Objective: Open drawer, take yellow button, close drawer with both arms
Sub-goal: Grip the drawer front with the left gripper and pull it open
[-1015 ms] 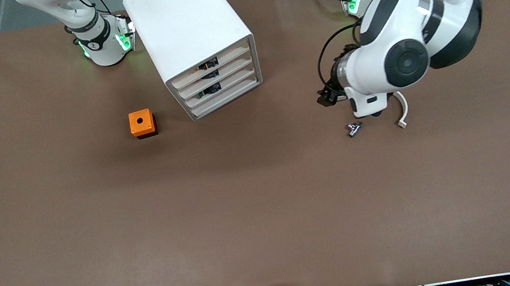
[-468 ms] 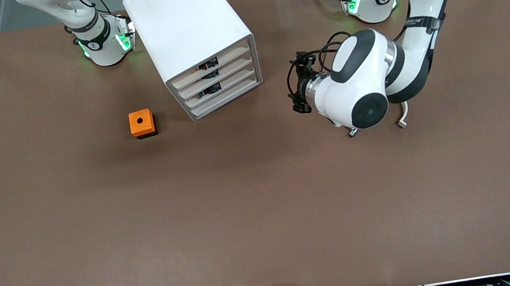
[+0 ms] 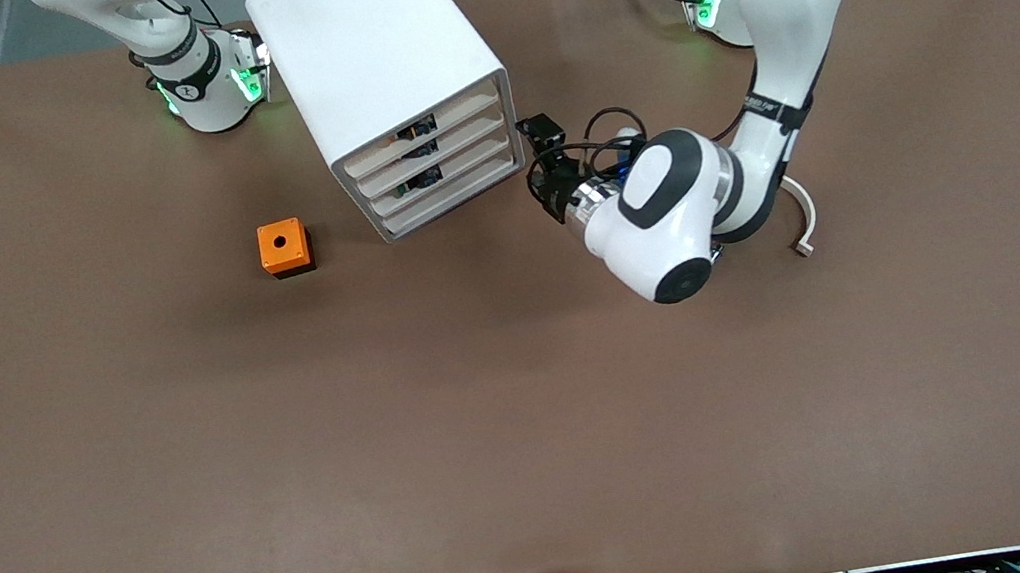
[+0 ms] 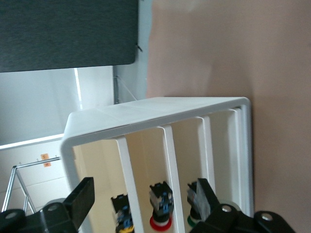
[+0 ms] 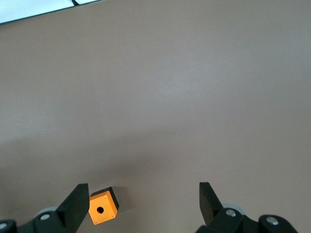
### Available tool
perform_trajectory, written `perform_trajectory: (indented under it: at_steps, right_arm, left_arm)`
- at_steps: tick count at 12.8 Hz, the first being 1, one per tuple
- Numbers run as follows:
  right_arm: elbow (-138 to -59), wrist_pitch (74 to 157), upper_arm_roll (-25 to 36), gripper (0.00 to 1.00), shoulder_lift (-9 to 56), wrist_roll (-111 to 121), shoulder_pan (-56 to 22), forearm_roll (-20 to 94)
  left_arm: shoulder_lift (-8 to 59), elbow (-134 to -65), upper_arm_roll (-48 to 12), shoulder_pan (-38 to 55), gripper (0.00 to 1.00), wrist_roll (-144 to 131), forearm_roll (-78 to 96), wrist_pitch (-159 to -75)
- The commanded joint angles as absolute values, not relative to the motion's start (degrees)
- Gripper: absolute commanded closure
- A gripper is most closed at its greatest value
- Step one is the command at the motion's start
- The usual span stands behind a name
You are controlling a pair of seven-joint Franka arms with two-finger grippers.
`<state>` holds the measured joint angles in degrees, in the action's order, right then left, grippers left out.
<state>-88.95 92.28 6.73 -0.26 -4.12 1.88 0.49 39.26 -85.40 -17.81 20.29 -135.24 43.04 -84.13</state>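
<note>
brown matting covers the worktop (image 3: pixel 531 425). toward its robot-side edge the tall white rounded-corner cabinet (image 3: pixel 382 73) stands angled, its fronts turned to the left arm's end. the left gripper (image 4: pixel 146 204), jaws released, hovers level with the shut topmost white tray drawer (image 3: pixel 431 132), probably lining up to pull it; a yellow-capped button (image 4: pixel 121 221) lies inside. the right gripper (image 5: pixel 141 201), jaws released, waits high over the orange cube with a hole (image 3: pixel 284 247).
</note>
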Motion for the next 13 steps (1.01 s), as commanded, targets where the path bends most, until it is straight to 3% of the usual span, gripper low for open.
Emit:
perform_trajectory:
  at_steps: [1,10,13]
  right_arm:
    - [-89.30,91.76,5.80,0.00,-0.88,-3.96,3.43,0.44]
    - [-89.39,91.67,5.80,0.00,-0.79,-3.60,3.69,0.09]
    - [-89.47,91.23,5.80,0.00,-0.79,-3.69,3.69,0.18]
  left_arm:
    - [41.21,-83.67,-17.75,22.32,0.20,-139.12,45.87,-83.41]
    - [44.56,-83.67,-17.75,26.72,0.36,-140.45,51.15,-83.50]
    - [44.65,-83.76,-17.67,27.77,0.59,-140.62,51.59,-83.50]
